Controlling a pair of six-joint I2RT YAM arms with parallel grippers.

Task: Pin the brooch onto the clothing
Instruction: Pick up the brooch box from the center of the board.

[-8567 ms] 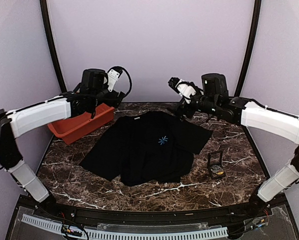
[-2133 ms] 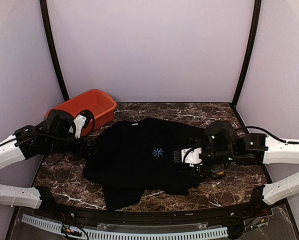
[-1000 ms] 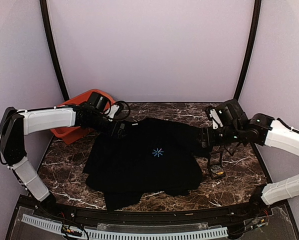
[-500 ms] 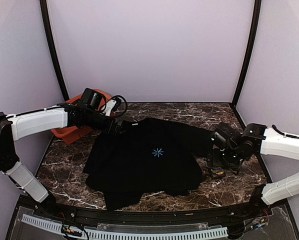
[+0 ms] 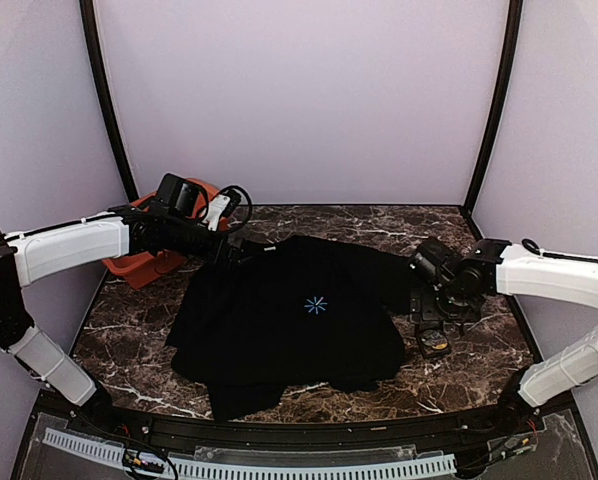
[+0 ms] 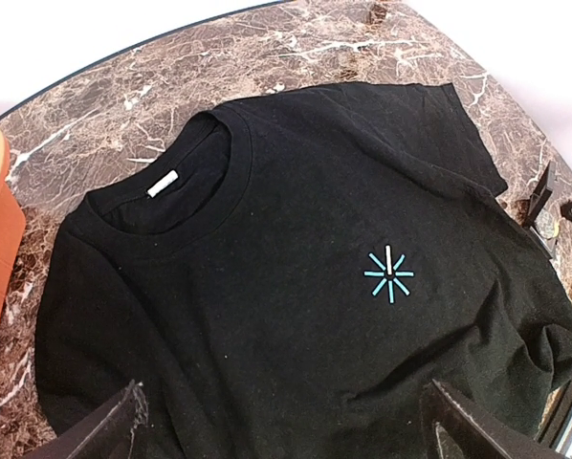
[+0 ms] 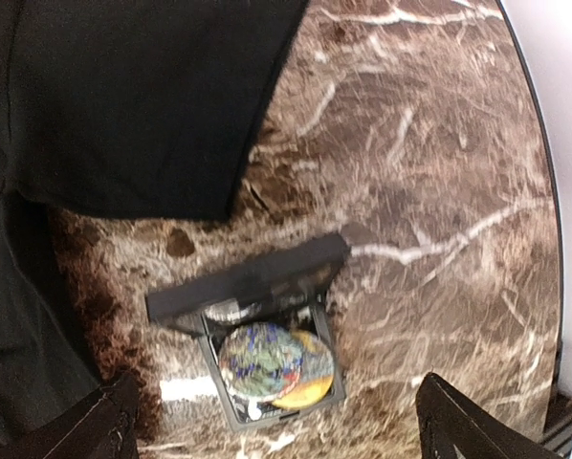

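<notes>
Dark brown marble worktop [image 5: 279, 398] with plain lilac walls [image 5: 299, 100] around it, that's the setup. Black T-shirt [image 5: 279, 320] is spread front-up across the middle, collar towards the far edge, with a bit of the hem bunched near the front edge. Its little light-blue starburst print [image 6: 389, 274] sits on the chest and a white label [image 6: 162, 183] shows inside the neck.

Over by the right edge there's a small black case [image 7: 253, 279] with its lid flipped up, sitting on bare marble just beside the shirt's sleeve, not touching it as far as I can see. Inside the tray lies the brooch [image 7: 272, 365], a round disc, yellow-gold with a mottled greyish-blue face. So it's in the case, not on the shirt.

Right gripper [image 7: 286, 426] hangs right above the case, fingers spread wide, nothing between them. Left gripper [image 6: 291, 430] hovers over the far left part of the shirt near the collar, fingers also wide apart and holding nothing. An orange tub [image 5: 139, 265] sits in the far left corner, partly hidden behind that arm
</notes>
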